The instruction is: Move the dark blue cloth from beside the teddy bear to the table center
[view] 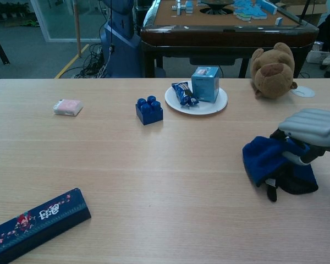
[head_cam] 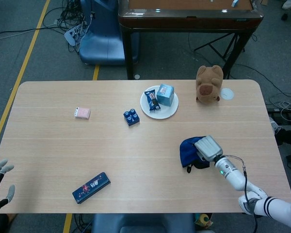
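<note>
No legible text (box print blurred)

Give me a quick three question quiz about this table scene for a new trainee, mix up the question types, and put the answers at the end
1. True or false: the right hand holds the dark blue cloth.
2. What stands on the round white plate?
A. a light blue carton and a dark snack packet
B. the blue toy brick
C. the small pink packet
3. Fill in: the brown teddy bear sits near the table's far ____ corner, by the robot's own sides.

Key:
1. True; the cloth is bunched under its fingers.
2. A; the light blue carton and dark snack packet.
3. Right.
</note>
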